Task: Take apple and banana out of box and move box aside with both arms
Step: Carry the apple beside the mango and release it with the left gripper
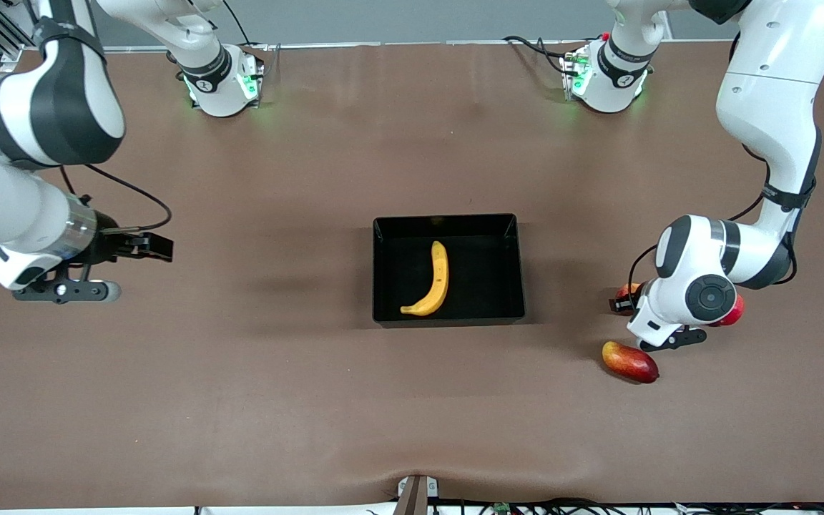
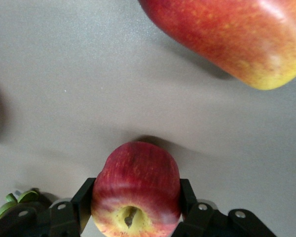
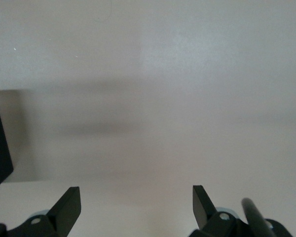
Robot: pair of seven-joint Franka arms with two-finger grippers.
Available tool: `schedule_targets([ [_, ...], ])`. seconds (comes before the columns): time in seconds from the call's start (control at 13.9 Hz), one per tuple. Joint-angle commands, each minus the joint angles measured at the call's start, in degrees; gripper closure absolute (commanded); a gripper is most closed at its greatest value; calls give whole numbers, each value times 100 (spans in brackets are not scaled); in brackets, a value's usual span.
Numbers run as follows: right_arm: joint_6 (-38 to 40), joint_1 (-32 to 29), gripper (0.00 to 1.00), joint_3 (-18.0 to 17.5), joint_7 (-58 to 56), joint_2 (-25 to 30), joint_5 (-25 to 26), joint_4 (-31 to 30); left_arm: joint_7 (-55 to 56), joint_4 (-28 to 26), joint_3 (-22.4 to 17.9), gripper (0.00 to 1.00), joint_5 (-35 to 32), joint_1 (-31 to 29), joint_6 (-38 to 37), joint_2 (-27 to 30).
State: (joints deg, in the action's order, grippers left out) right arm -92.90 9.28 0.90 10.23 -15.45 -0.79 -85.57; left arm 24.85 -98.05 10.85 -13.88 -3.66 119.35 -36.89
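I'm watching the left gripper [image 2: 133,217] clamping the apple [image 2: 135,190] over bare table beside the box [image 1: 448,315]; the right gripper [image 3: 135,207] is waiting, fingers spread, toward its end; the banana [image 1: 433,282] is lying lengthwise inside, roughly midway between both arms.

The small round red apple [image 2: 135,190] with yellowish patches and a dark stem dimple sits between the two black fingers [image 2: 82,200] of the left gripper [image 2: 135,212], which press its sides, low at the brown desk toward the left arm's end, well apart from the box. Its stem dimple faces the wrist camera, ringed with yellow. The long curved yellow banana [image 1: 432,280] lies flat in the shallow black rectangular glossy plastic box [image 1: 498,315], its darker tip pointing toward the robots' bases and its curve bending toward the right arm's end. The box rests at the desk's middle, its low walls upright.
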Motion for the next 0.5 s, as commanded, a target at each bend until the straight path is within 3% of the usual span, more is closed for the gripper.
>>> schedule_targets([
  [0.0,35,170,0,15,269,7,-44,-48,55,-13,75,0,-115,-56,9,156],
  [0.29,9,232,0,15,277,-10,-271,-39,143,31,233,0,-45,-12,-385,743],
  [0.43,18,232,0,15,277,-80,-447,-39,169,66,609,0,-28,-12,-719,1042],
])
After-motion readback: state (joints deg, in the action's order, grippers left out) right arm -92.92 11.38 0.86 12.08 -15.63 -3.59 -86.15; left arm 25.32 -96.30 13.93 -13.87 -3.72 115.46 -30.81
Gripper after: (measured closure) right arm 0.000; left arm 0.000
